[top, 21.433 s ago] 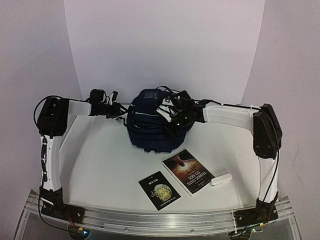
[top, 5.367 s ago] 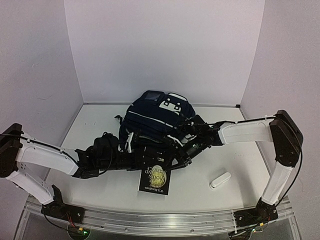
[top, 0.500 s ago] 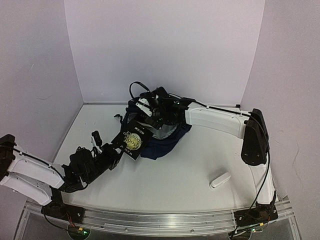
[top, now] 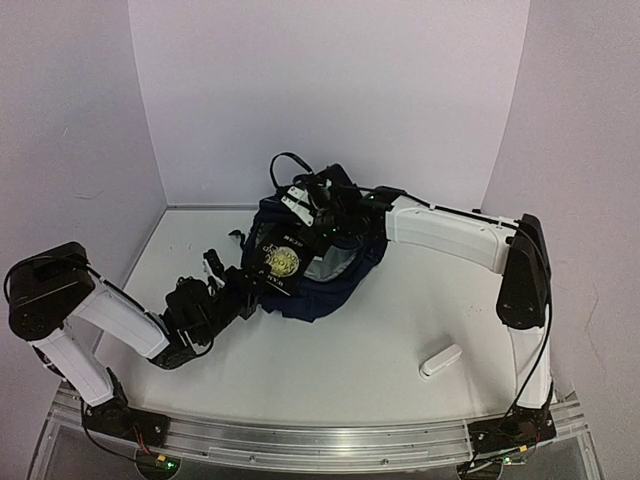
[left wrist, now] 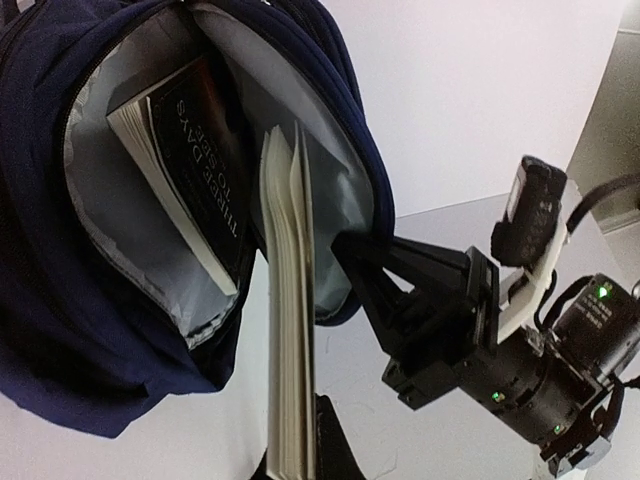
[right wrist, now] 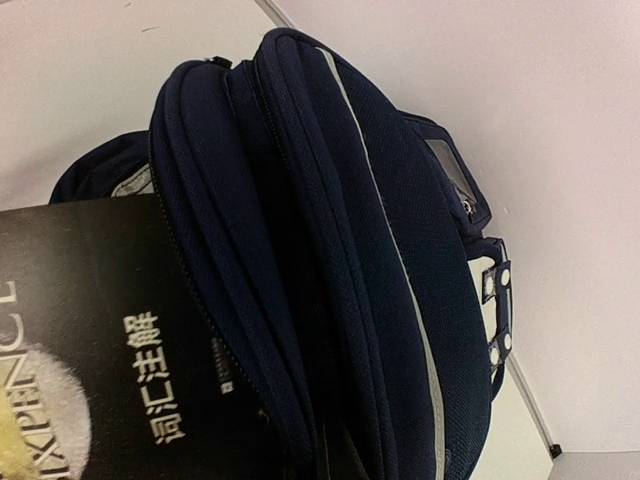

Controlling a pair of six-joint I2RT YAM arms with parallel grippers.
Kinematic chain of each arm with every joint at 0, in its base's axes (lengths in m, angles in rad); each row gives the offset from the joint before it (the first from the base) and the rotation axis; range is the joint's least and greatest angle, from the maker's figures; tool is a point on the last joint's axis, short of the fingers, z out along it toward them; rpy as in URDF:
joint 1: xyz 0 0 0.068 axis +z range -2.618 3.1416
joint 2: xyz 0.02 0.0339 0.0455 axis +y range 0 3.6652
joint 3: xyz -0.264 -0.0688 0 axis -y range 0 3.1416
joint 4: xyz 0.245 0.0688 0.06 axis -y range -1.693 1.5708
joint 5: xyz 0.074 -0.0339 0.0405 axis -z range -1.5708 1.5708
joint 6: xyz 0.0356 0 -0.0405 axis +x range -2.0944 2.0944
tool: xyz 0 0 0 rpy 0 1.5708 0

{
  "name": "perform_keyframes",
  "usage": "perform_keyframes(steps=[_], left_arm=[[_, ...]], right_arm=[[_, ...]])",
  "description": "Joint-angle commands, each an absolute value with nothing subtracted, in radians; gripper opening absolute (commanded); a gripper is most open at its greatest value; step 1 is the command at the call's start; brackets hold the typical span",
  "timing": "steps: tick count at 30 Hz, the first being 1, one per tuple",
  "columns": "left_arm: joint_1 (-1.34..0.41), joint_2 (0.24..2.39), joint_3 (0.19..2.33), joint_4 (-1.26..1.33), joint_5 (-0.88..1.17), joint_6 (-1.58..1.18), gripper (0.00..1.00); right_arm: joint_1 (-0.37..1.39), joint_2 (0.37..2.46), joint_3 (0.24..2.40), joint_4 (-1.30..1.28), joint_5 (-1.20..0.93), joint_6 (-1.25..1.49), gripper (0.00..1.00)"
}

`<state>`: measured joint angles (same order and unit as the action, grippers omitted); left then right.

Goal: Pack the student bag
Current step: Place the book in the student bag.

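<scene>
Left wrist view: the left fingers [left wrist: 330,447], closed on a black paperback with a gold moon cover [left wrist: 288,330], have carried it up to the gaping mouth of the dark navy fabric backpack [left wrist: 60,340] just ahead. The right fingers [left wrist: 372,272] pinch its rim open, so insertion looks ready.

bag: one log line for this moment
left jaws: shut on black book at bag mouth | right jaws: shut on bag rim, holding it open | inside: other book | table: white case
</scene>
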<state>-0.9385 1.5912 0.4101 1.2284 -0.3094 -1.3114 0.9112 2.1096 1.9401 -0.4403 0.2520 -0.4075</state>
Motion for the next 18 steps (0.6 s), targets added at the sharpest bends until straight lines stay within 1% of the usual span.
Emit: perform_keyframes(steps=[1, 6, 12, 15, 18], left_arm=[[-0.882, 1.698, 0.486, 1.365, -0.262, -1.383, 0.0], [-0.83, 1.852, 0.599, 1.443, -0.212, -1.402, 0.0], [-0.77, 1.959, 0.722, 1.424, -0.197, -1.407, 0.0], [-0.744, 1.991, 0.78, 1.356, -0.202, -1.422, 0.0], [-0.73, 1.983, 0.833, 1.188, -0.228, -1.452, 0.0]], right_arm=[[0.926, 1.985, 1.955, -0.427, 0.16, -0.362, 0.0], [0.926, 1.974, 1.952, -0.451, 0.139, -0.358, 0.0], [0.926, 1.957, 1.924, -0.462, 0.12, -0.35, 0.0], [0.926, 1.948, 1.914, -0.465, 0.116, -0.347, 0.0], [0.926, 1.936, 1.908, -0.468, 0.109, -0.341, 0.0]])
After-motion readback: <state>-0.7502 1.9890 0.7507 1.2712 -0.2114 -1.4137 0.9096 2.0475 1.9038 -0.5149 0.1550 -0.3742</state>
